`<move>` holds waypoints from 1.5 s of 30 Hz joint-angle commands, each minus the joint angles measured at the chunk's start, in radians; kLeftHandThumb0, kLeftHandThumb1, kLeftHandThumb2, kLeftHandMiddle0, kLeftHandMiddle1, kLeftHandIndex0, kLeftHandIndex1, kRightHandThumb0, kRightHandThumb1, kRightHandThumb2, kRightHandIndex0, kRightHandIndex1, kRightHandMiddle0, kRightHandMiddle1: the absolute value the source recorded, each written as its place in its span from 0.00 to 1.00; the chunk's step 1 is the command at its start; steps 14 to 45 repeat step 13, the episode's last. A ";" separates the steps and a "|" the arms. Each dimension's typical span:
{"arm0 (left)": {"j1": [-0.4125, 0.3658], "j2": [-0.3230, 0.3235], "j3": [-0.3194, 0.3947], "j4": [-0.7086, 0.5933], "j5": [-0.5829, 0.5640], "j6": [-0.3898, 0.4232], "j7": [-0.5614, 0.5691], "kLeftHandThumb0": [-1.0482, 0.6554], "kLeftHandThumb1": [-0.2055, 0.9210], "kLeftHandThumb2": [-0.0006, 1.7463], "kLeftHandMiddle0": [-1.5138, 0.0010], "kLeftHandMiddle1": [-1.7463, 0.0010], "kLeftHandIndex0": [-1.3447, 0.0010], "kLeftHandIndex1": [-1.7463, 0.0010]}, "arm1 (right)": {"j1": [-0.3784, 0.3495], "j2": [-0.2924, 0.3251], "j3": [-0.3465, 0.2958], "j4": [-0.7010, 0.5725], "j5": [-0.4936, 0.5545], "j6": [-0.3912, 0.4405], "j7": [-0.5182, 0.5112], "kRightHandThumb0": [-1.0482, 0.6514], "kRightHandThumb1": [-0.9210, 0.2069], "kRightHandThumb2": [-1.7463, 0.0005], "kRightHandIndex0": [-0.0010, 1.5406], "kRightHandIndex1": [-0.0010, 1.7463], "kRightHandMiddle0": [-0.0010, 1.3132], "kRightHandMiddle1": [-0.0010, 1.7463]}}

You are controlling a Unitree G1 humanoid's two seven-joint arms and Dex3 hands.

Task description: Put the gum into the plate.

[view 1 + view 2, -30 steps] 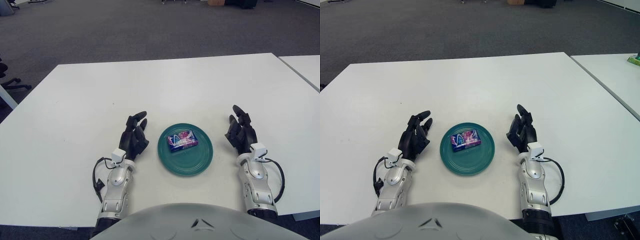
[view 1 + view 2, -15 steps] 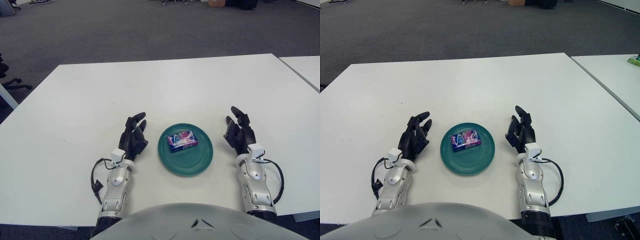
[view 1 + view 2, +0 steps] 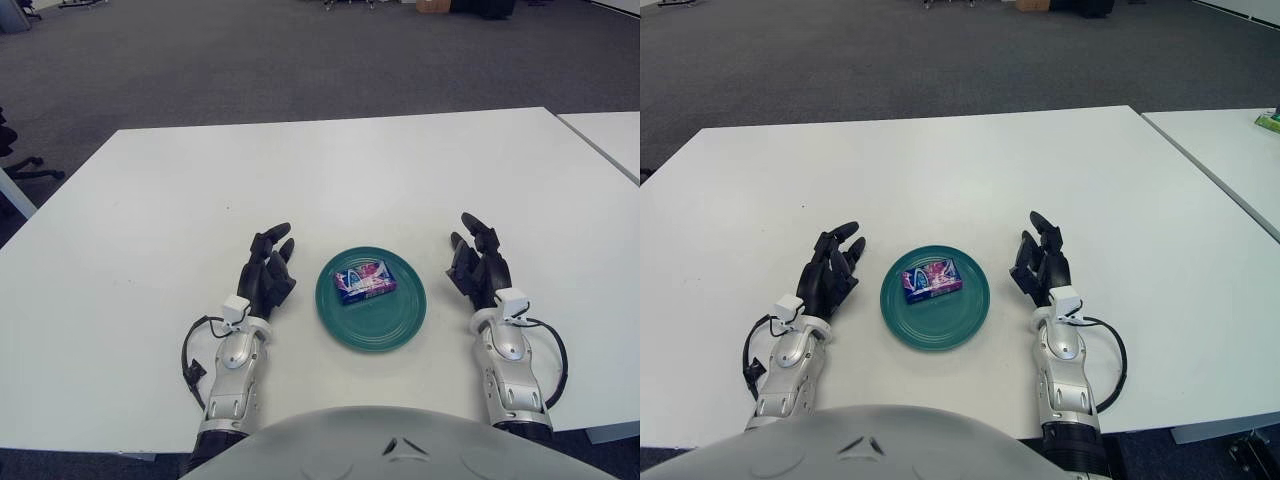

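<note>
A purple and blue pack of gum (image 3: 365, 282) lies inside a round teal plate (image 3: 371, 325) near the front middle of the white table. My left hand (image 3: 268, 270) hovers above the table just left of the plate, fingers spread and empty. My right hand (image 3: 478, 262) hovers above the table just right of the plate, fingers spread and empty. Neither hand touches the plate or the gum.
The white table (image 3: 330, 170) stretches far back and to both sides. A second white table (image 3: 610, 135) stands at the right, with a narrow gap between. A small green object (image 3: 1268, 120) lies on it. Grey carpet lies beyond.
Both hands have stayed almost still over the last second. The gum and plate have not moved.
</note>
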 commanded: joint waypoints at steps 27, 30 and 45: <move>-0.003 -0.001 0.000 0.008 0.039 -0.007 0.017 0.05 1.00 0.57 0.70 0.92 0.89 0.41 | 0.047 0.010 0.028 0.002 -0.037 0.116 -0.023 0.20 0.00 0.49 0.27 0.03 0.00 0.35; -0.003 -0.001 0.000 0.008 0.039 -0.007 0.017 0.05 1.00 0.57 0.70 0.92 0.89 0.41 | 0.047 0.010 0.028 0.002 -0.037 0.116 -0.023 0.20 0.00 0.49 0.27 0.03 0.00 0.35; -0.003 -0.001 0.000 0.008 0.039 -0.007 0.017 0.05 1.00 0.57 0.70 0.92 0.89 0.41 | 0.047 0.010 0.028 0.002 -0.037 0.116 -0.023 0.20 0.00 0.49 0.27 0.03 0.00 0.35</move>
